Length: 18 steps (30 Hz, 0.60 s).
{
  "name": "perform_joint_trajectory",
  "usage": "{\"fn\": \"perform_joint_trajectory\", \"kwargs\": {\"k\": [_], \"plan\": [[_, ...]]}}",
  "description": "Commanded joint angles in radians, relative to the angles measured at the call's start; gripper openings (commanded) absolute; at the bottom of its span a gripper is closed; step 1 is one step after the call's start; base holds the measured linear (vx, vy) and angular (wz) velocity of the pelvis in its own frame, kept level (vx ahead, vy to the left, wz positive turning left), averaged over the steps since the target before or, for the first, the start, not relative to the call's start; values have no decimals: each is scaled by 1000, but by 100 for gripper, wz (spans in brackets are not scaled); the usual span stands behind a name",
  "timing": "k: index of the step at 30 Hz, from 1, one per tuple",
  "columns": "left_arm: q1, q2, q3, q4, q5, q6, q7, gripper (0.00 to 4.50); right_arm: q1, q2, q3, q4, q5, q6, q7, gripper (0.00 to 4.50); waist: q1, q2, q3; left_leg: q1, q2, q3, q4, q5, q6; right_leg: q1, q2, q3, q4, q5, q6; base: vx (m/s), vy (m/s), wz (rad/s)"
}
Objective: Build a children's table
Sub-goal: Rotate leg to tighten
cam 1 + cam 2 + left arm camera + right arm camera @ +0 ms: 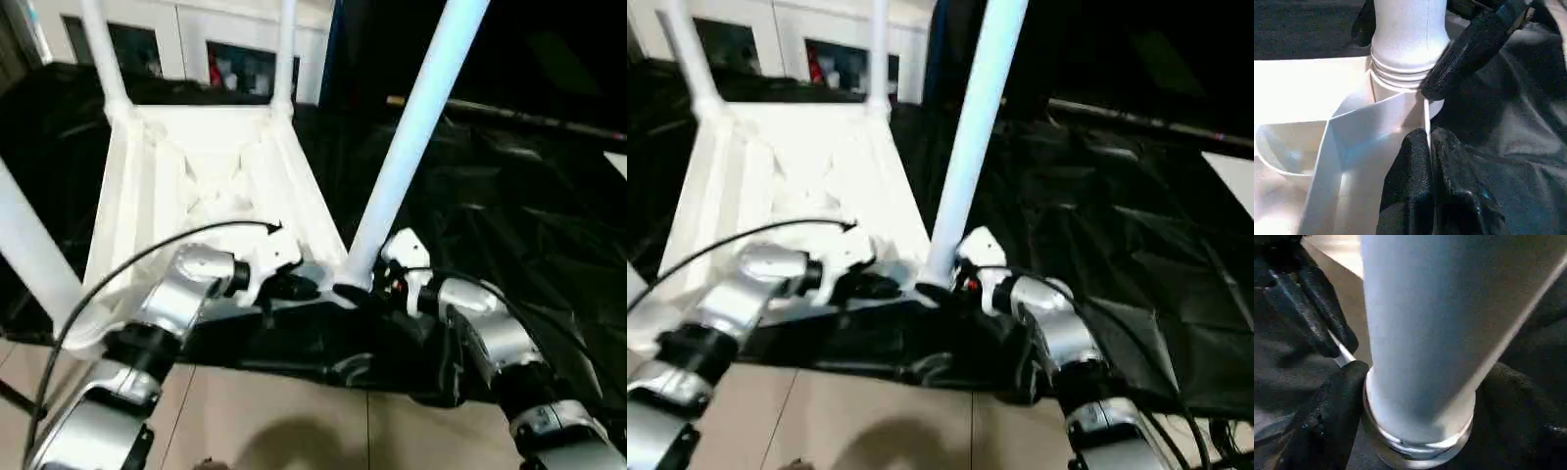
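Children's table (211, 181) lies upside down on the black-draped table (509, 215), ribbed underside up, legs standing in its corner sockets. Left end effector (1429, 147) sits at the near right corner, its black fingers pinched narrow onto the thin edge of the tabletop's wall, just beside the socket. Right end effector (1415, 396) straddles the base of that corner's leg (411, 127), its fingers (1327, 416) spread wide on either side, one resting against the socket collar.
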Motion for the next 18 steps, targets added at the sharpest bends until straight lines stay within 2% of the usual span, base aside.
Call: {"fn": "perform_joint_trajectory", "kwargs": {"k": [1,2,6,13,18], "plan": [[31,-11,9,-34,-69,5,-49,0,11,-24,-14,-13,30,8,36,375,-3,1,-49,4,10,9,-60,-233,32,41,-49,32,-71,-219,-183,0,0,0],[34,-10,10,-40,-72,6,-52,0,13,-24,-14,-16,34,6,41,375,-1,-2,-50,3,11,9,-59,-223,35,42,-51,32,-68,-207,-187,0,0,0],[49,1,14,-61,-80,21,-69,0,23,-21,-13,-24,47,11,76,349,-2,-3,-50,2,9,10,-57,-194,41,44,-48,32,-64,-170,-194,0,0,0],[59,5,12,-81,-87,40,-71,0,34,-16,-13,-28,56,10,92,291,-1,-3,-50,3,9,10,-57,-191,39,44,-49,32,-64,-177,-193,0,0,0],[70,-2,5,-91,-85,61,-61,0,40,-2,-21,-30,70,15,85,278,-1,-5,-51,2,8,11,-55,-174,43,46,-48,32,-62,-160,-195,0,0,0]]}}
